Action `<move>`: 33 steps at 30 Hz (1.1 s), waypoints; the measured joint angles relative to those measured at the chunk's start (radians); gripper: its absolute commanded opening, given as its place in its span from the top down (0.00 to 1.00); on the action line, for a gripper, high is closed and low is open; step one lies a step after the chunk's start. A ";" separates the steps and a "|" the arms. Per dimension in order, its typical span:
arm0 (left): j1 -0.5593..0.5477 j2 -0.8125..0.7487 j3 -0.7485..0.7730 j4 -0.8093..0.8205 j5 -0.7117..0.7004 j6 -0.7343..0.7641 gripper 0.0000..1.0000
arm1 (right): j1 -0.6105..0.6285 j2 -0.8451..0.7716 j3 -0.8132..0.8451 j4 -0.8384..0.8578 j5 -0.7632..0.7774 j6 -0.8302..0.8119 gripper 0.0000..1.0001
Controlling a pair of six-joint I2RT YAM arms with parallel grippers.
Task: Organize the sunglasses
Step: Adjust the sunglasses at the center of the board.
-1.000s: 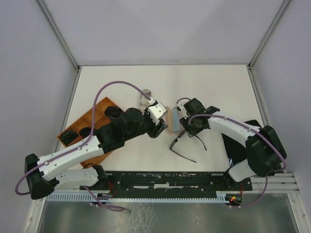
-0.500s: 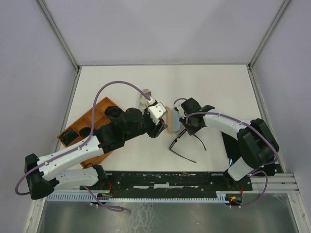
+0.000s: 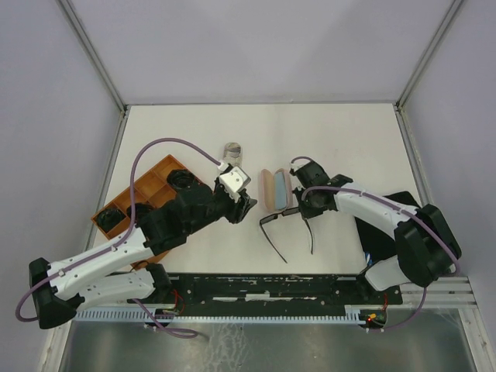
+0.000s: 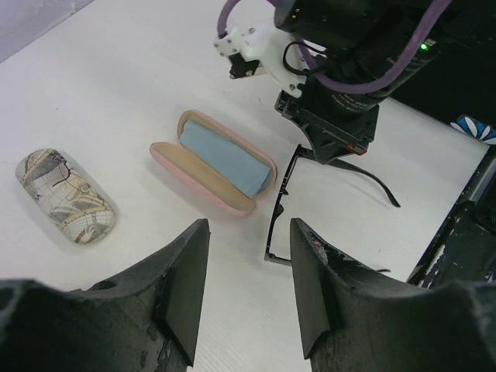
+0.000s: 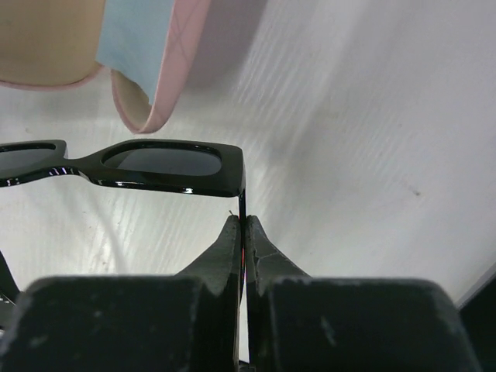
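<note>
Black thin-framed sunglasses (image 3: 273, 219) lie open on the white table just in front of the open pink case (image 3: 277, 190). My right gripper (image 3: 304, 211) is shut on the right temple arm near its hinge. In the right wrist view the fingertips (image 5: 232, 232) pinch that slim arm just behind the front frame (image 5: 167, 174), and my right gripper (image 5: 242, 221) sits low over the table. My left gripper (image 3: 246, 205) hovers open left of the case, holding nothing. In its own view my left gripper (image 4: 248, 263) looks towards the sunglasses (image 4: 277, 208) and the case (image 4: 213, 172).
A light-blue cloth (image 5: 136, 39) lines the pink case. A patterned case (image 3: 232, 152) lies behind my left gripper. The orange divided tray (image 3: 155, 186) at the left holds dark round bundles. A black object (image 3: 387, 225) lies under the right arm.
My right gripper has closed on the sunglasses' arm and the glasses have swung and shifted a little. My left gripper has drawn back to the left, away from the open case.
</note>
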State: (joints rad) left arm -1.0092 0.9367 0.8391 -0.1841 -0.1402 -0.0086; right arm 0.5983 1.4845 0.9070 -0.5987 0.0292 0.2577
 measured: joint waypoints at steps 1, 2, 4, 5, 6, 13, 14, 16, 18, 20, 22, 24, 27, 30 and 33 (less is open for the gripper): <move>0.000 -0.013 -0.008 0.003 -0.007 -0.009 0.47 | 0.003 -0.016 -0.013 0.000 -0.001 0.031 0.99; 0.000 -0.021 -0.014 0.004 -0.011 -0.015 0.47 | 0.008 -0.033 -0.027 0.000 -0.001 0.069 1.00; 0.000 -0.036 -0.024 0.008 -0.018 -0.026 0.47 | 0.025 -0.054 -0.049 -0.003 0.000 0.137 1.00; 0.000 -0.040 -0.027 0.008 -0.019 -0.030 0.47 | 0.037 -0.062 -0.056 -0.005 0.002 0.167 1.00; 0.000 -0.042 -0.028 0.008 -0.020 -0.033 0.47 | 0.053 -0.072 -0.065 -0.008 0.006 0.205 1.00; 0.000 -0.042 -0.042 0.021 -0.028 -0.050 0.47 | 0.165 -0.094 -0.076 -0.032 0.080 0.451 0.96; 0.000 -0.042 -0.045 0.021 -0.032 -0.051 0.47 | 0.182 -0.094 -0.076 -0.035 0.096 0.484 0.93; 0.000 -0.042 -0.048 0.022 -0.035 -0.054 0.47 | 0.214 -0.094 -0.076 -0.039 0.132 0.544 0.89; 0.000 -0.042 -0.050 0.023 -0.036 -0.055 0.47 | 0.246 -0.094 -0.076 -0.040 0.164 0.591 0.87; 0.000 -0.042 -0.053 0.025 -0.038 -0.055 0.47 | 0.267 -0.095 -0.076 -0.041 0.185 0.621 0.82; 0.000 -0.042 -0.058 0.026 -0.041 -0.055 0.48 | 0.280 -0.100 -0.078 -0.042 0.200 0.638 0.75; 0.000 -0.042 -0.061 0.025 -0.042 -0.055 0.48 | 0.282 -0.116 -0.079 -0.051 0.217 0.640 0.70; 0.000 -0.047 -0.061 0.025 -0.043 -0.055 0.48 | 0.282 -0.154 -0.078 -0.062 0.235 0.608 0.67; 0.000 -0.060 -0.061 0.023 -0.047 -0.055 0.48 | 0.282 -0.176 -0.071 -0.080 0.233 0.523 0.64; 0.000 -0.082 -0.061 0.018 -0.061 -0.055 0.48 | 0.282 -0.203 -0.062 -0.082 0.216 0.389 0.58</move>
State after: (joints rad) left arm -1.0092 0.8547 0.7780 -0.1665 -0.2008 -0.0635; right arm 0.8799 1.2816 0.8452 -0.6804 0.2447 0.6472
